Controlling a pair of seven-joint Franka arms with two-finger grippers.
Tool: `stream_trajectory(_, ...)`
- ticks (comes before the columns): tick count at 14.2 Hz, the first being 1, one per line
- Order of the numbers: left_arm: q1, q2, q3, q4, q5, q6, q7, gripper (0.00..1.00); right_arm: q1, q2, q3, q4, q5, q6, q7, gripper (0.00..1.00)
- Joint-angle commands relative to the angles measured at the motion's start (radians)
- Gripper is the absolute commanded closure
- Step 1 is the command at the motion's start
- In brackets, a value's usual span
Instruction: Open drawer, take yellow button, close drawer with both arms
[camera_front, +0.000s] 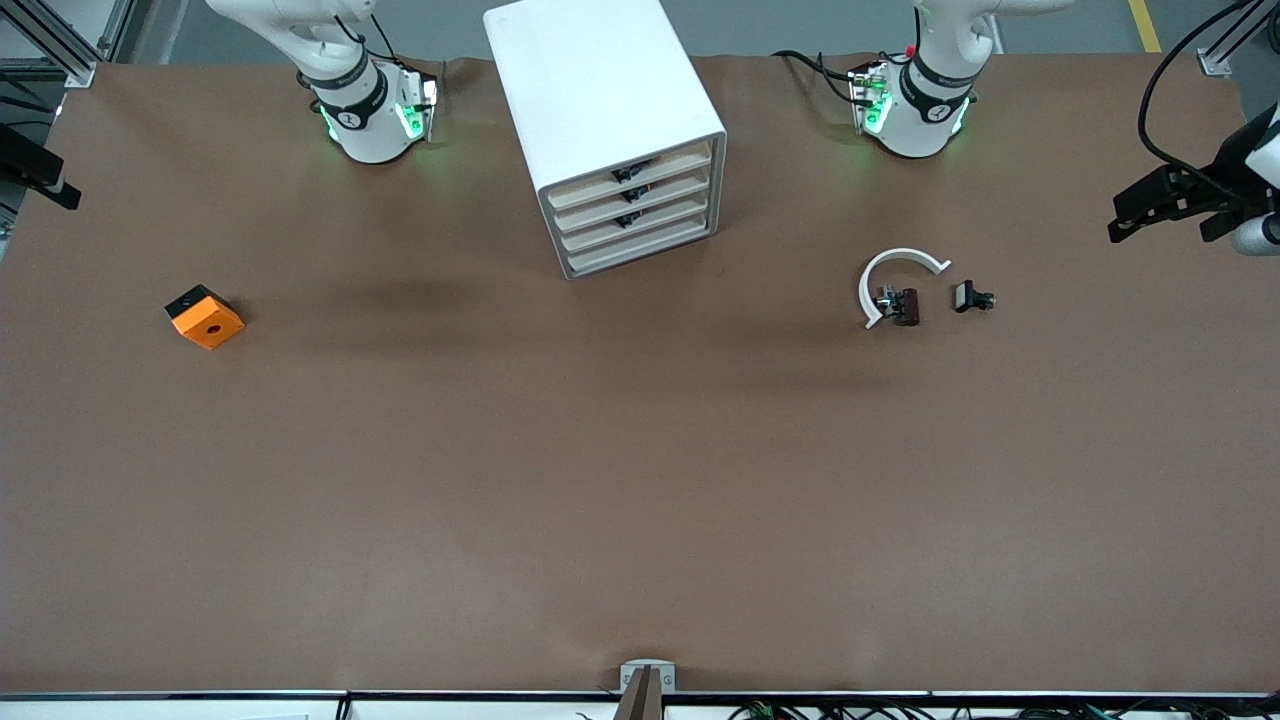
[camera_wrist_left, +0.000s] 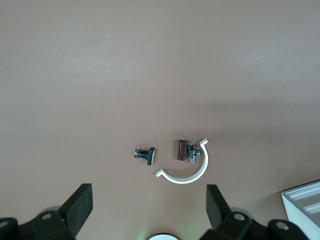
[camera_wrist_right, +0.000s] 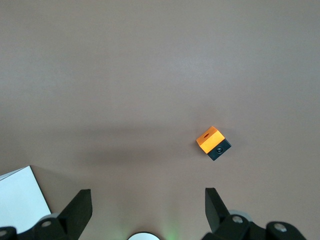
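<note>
**A:** Where is the drawer?

**B:** In the front view, the cabinet (camera_front: 600, 90) stands at 12 o'clock on the table (camera_front: 640, 480), between the two arm bases. The drawer (camera_front: 630, 172) is its top tray. It is pushed in, with its front flush with the three below it.

**A:** And the button?

**B:** I cannot tell. It shows in no view.

**A:** What about the left gripper?

**B:** The left gripper (camera_wrist_left: 149, 195) hangs high over the table toward the left arm's end. Its fingers are spread wide and hold nothing. Below it are a ring (camera_wrist_left: 187, 177), a dark part (camera_wrist_left: 181, 149) and a clip (camera_wrist_left: 146, 154). A corner of the cabinet shows at the edge of its wrist view.

**A:** Where are those on the table?

**B:** In the front view, they are at about 2 o'clock from the table's middle. The ring (camera_front: 900, 262) is an open white arc. The dark part (camera_front: 905, 305) sits inside it, touching its lower end. The clip (camera_front: 970, 296) lies just beside the ring at its 3 o'clock, apart from it.

**A:** And the right gripper?

**B:** The right gripper (camera_wrist_right: 147, 196) is also high, its fingers just as wide apart and holding nothing. It is over bare table near the cube (camera_wrist_right: 213, 142).

**A:** Where is the cube?

**B:** In the front view, the cube (camera_front: 205, 317) is at 9 o'clock on the table, toward the right arm's end. It is well apart from the cabinet, at the cabinet's 8 o'clock. Its orange face with a hole faces up.
</note>
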Motion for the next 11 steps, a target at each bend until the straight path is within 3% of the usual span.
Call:
stream_trajectory(1,0.000,0.012,0.001,0.029,0.007,-0.024,0.004,0.00,-0.005,-0.013,0.001,0.000,-0.007,-0.005,0.000,0.00)
stream_trajectory(7,0.010,0.012,0.002,0.024,-0.025,-0.034,0.005,0.00,-0.006,-0.011,0.000,0.000,-0.007,-0.005,0.000,0.00)
stream_trajectory(11,-0.009,0.095,-0.007,0.026,-0.037,-0.034,-0.076,0.00,-0.006,-0.008,0.000,0.017,-0.010,-0.003,0.000,0.00)
